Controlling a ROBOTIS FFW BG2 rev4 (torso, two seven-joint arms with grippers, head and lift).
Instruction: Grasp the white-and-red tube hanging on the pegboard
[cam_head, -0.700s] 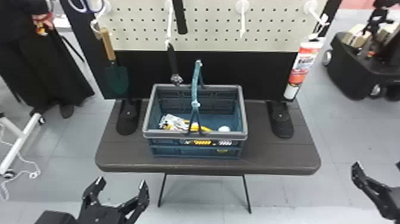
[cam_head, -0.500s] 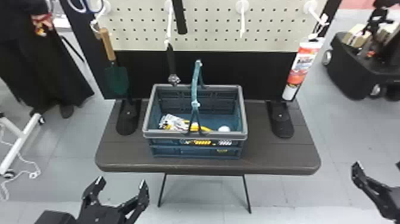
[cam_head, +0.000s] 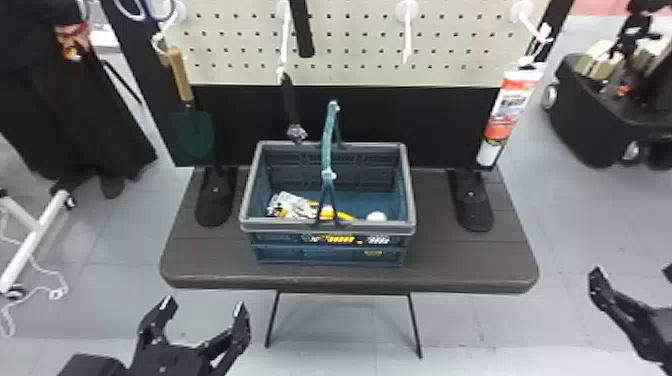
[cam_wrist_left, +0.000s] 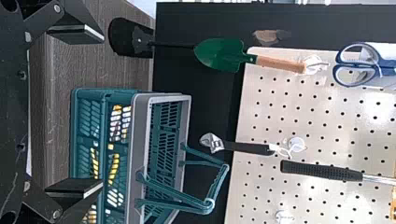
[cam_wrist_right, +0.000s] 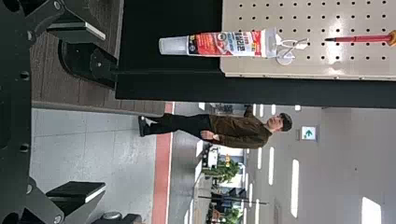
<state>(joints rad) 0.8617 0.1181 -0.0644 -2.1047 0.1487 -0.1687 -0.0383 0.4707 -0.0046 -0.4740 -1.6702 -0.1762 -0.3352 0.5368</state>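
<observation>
While the left gripper (cam_head: 205, 303) hangs in front of the near edge of the table (cam_head: 220, 250), fingers spread and nothing between them, I have no call for it here; it is on the wrong side. Moving right, I pass the trowel (cam_head: 192, 132) on its hook, then the adjustable wrench (cam_head: 290, 102) dangling behind the basket (cam_head: 280, 224). None of these needs touching.

At the far right end of the pegboard (cam_head: 350, 35) is my target, the white-and-red tube (cam_head: 509, 112), strung from its top end on a white hook (cam_head: 529, 24) with its white tip pointing down. Its long axis runs close to upright, so I would want one finger on either side of the body, closing across it.

Farther right is the right gripper (cam_wrist_right: 102, 111), the nearer of my two. Its fingers stand wide apart with only air between them, enough, I judge, to take the tube's width. From there the tube lies ahead, over to the gripper's left and, by my reading, higher. So I'd bring that arm forward, up and inward before closing; coming in off-centre, a fingertip could knock the tube and set it swinging.
</observation>
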